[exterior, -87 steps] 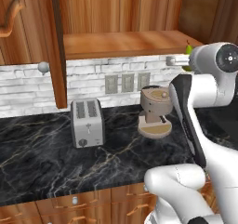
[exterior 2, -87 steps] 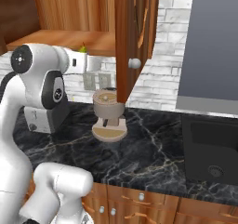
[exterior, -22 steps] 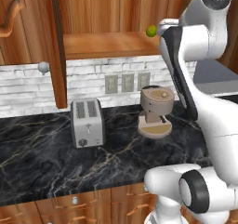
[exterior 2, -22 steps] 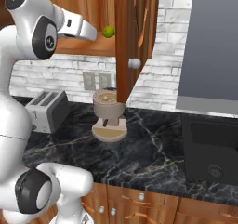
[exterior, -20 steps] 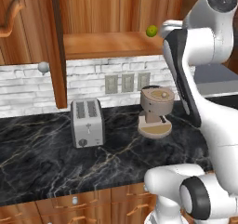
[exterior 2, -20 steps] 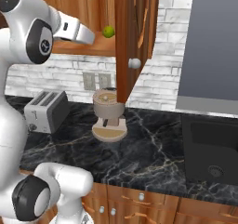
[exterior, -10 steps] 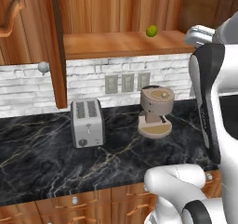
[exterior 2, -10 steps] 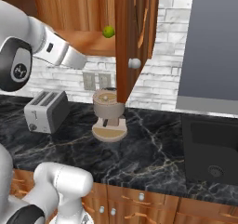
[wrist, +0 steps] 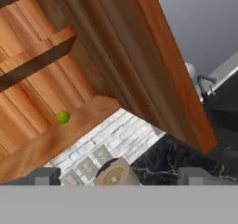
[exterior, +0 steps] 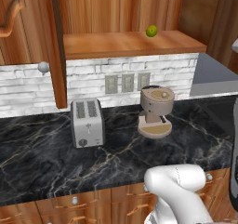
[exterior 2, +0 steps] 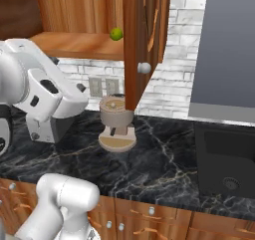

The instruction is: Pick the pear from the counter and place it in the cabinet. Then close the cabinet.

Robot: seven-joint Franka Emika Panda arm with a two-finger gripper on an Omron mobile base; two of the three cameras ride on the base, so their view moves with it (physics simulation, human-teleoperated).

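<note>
The pear (exterior: 151, 31) lies by itself on the plain wooden shelf of the open cabinet (exterior: 121, 44), near the shelf's right end. It shows as a small green ball in the right base view (exterior 2: 116, 34) and in the hand view (wrist: 62, 117). My gripper (wrist: 122, 176) is open and holds nothing. Its two fingertips (wrist: 44, 175) stand wide apart at the bottom of the hand view, well back from the shelf and the pear. The cabinet's right door (exterior 2: 137, 40) stands swung out, edge-on, with a round silver knob. The black marble counter (exterior: 37, 148) runs below.
A silver toaster (exterior: 87, 122) and a tan coffee machine (exterior: 155, 111) stand on the counter under the shelf. The left cabinet door (exterior: 18, 23) also hangs open. A dark sink (exterior 2: 224, 159) and grey hood (exterior 2: 231, 45) are to the right.
My arm has pulled back from the shelf and swung away to the right and down. The pear stays where it lay on the shelf. The jaws remain wide.
</note>
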